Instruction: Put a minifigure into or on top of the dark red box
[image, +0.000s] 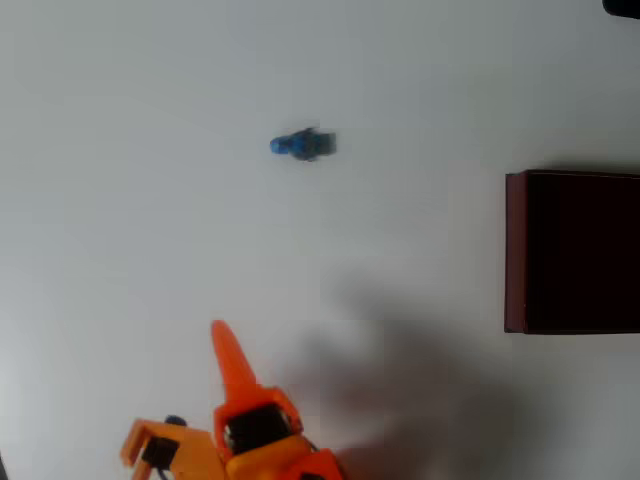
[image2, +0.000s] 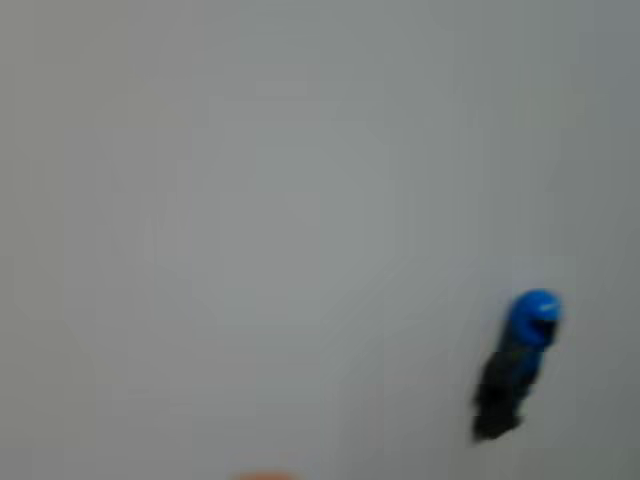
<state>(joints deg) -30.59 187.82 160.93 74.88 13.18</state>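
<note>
So the minifigure (image: 303, 145) is lying flat on the white table (image: 120, 150), up in the middle part of the overhead view, blue head pointing to the left of that picture and the darker body trailing off to the right. Nothing is touching it, it's just out there on its own.

The dark red box (image: 515, 250) sits at the right edge of the overhead view, partly cut off by the frame. You can see its thin maroon left wall and the near-black inside. It's well apart from the figure, lower and off to the right.

The orange gripper (image: 225, 345) is down at the bottom of the overhead view, left of centre, with one pointed finger (image: 230, 360) sticking up toward the figure but still well short of it. It isn't holding anything. Honestly can't tell how far open it is, since I can only make out that one finger clearly.

Wrist view is blurry: the minifigure (image2: 518, 365) shows at lower right, blue head on top, dark body below, on plain table.
</note>
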